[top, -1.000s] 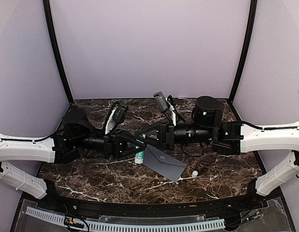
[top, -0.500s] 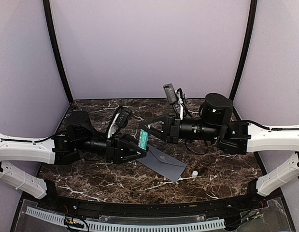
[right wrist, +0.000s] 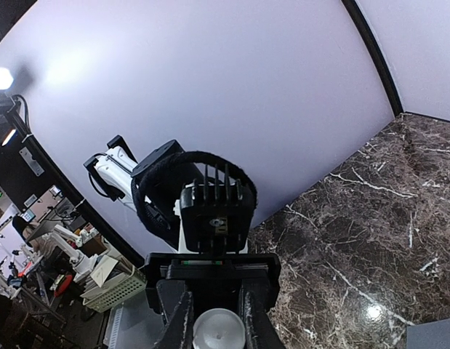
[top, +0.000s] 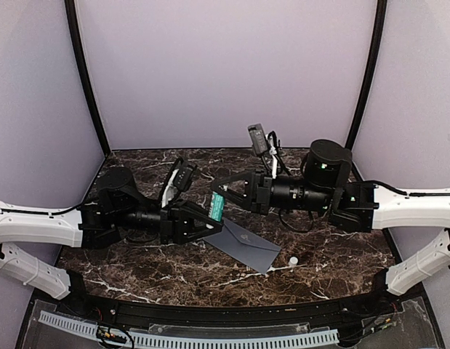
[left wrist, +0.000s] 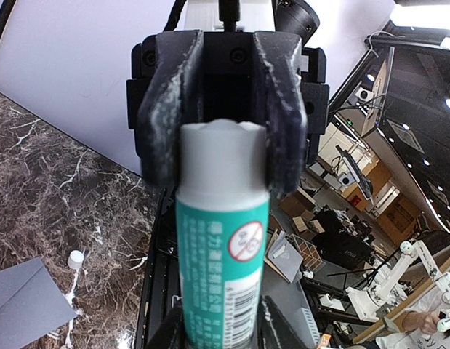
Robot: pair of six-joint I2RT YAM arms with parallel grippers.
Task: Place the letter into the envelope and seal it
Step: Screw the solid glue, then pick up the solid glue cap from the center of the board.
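Near the counter's [top: 148, 270] middle, the envelope [top: 250, 247] lies flat; no letter shows. Left pincer [top: 208, 219] and right pincer [top: 224, 194] both pinch a glue stick [top: 217, 206]. Envelope looks thin, light and slippery, so an edge is probably the best hold.

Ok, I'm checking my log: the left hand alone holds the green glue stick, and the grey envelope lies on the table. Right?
Not alone. The right hand grips the glue stick too, at its upper end, while the left hand holds its lower end; the left wrist view shows both. The rest is right: the envelope lies on the table.
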